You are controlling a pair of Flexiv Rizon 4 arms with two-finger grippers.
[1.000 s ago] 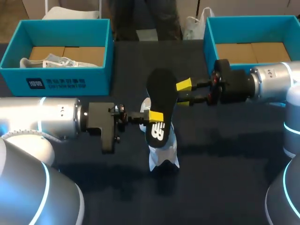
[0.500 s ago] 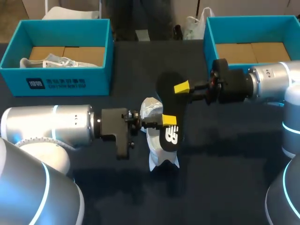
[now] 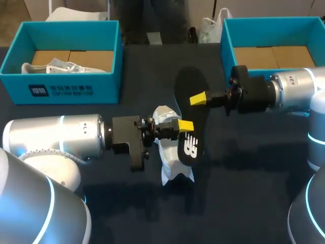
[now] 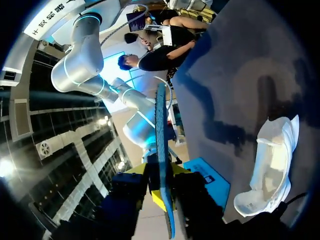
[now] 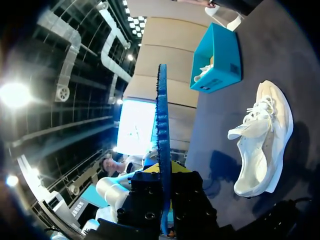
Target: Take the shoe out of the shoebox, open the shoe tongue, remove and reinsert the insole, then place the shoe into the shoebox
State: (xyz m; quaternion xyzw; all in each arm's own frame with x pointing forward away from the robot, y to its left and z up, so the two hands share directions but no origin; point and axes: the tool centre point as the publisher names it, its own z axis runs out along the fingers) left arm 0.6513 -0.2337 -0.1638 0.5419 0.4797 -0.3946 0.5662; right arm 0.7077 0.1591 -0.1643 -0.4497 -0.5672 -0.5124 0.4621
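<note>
While the white shoe [image 3: 168,158] lies on the dark table [image 3: 244,178], the black insole [image 3: 189,101] is out of it, held well above it by the right arm. The left gripper [image 3: 184,126] is letting go of the insole near its printed end, right over the shoe. The right gripper [image 3: 199,99] grips the insole's other half, just beyond the shoe. Two teal shoeboxes stand well apart from the shoe: the left shoebox [image 3: 61,89], holding another white shoe [image 3: 56,66], and the right shoebox [image 3: 226,35]
</note>
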